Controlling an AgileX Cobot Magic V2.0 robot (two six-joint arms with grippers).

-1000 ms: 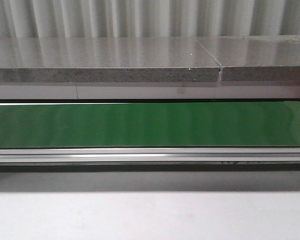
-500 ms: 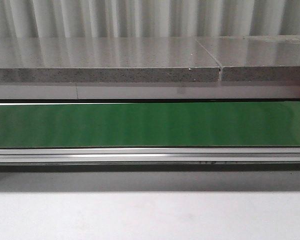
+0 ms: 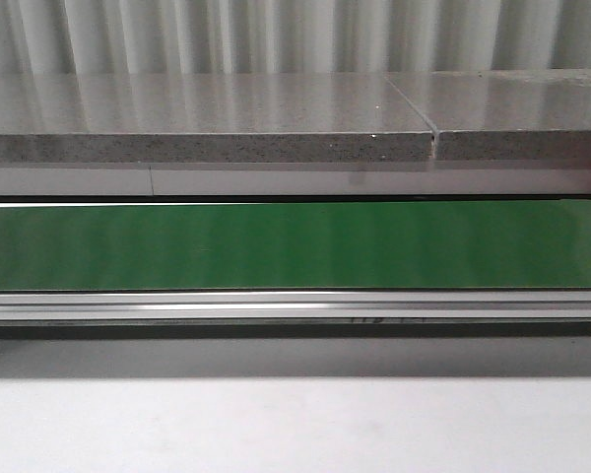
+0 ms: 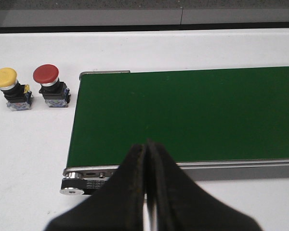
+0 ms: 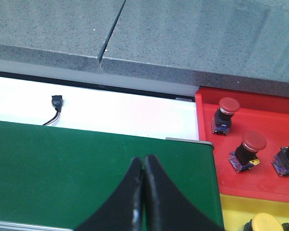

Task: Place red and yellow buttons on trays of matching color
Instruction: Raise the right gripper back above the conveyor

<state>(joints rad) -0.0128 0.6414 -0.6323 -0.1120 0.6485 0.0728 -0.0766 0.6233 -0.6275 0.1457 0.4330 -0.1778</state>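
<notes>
In the left wrist view a yellow button and a red button stand side by side on the white table beside the end of the green belt. My left gripper is shut and empty above the belt's near rail. In the right wrist view the red tray holds three red buttons, one of them nearest the belt. The yellow tray below it holds yellow buttons. My right gripper is shut and empty over the belt's other end. No gripper shows in the front view.
The front view shows the green belt, its metal rail and a grey stone ledge behind. A small black plug with a wire lies on the white table beyond the belt.
A small dark mark on the belt's rail has slid leftward in the front view. My right gripper has risen, moved across, turned and closed.
</notes>
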